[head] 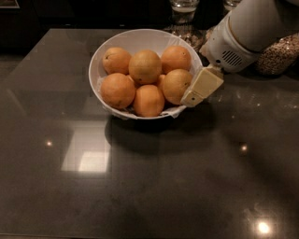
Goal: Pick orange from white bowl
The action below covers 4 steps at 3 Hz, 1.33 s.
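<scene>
The white bowl (100,63) stands on the dark table and holds several oranges. The right front orange (175,84) is round with dull, dimpled skin. A paler, yellow-topped orange (145,66) lies in the middle and a redder oval one (148,100) at the front. My gripper (195,94) comes in from the upper right. Its cream tip is at the bowl's right rim, right beside the right front orange. The gripper holds nothing that I can see.
Glass jars stand behind the bowl, one (183,10) at the back centre and a grain-filled one (280,53) at the right, partly behind my arm (247,28). The table's far edge runs just behind the bowl.
</scene>
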Motion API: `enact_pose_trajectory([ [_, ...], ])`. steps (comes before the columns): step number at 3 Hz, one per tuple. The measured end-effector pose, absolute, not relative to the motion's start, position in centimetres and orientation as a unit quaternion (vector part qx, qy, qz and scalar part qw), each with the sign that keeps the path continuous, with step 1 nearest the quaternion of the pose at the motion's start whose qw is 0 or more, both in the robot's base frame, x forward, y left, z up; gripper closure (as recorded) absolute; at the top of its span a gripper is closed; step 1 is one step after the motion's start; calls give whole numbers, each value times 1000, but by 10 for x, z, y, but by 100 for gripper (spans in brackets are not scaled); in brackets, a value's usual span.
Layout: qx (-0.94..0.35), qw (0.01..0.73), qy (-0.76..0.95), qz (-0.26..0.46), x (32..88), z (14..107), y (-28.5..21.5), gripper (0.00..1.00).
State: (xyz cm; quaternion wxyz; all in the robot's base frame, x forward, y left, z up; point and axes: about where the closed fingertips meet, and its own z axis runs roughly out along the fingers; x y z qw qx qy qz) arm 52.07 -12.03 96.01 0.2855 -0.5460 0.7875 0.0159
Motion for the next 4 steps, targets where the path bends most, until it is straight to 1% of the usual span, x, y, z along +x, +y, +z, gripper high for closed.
enact_pose_trajectory([
  [1, -542, 290, 789, 14, 525, 958, -120, 34],
  [2, -541, 297, 787, 19, 526, 958, -117, 33],
  [3, -544, 298, 784, 31, 524, 955, -109, 25],
  [4, -555, 298, 774, 63, 524, 944, -86, 25],
])
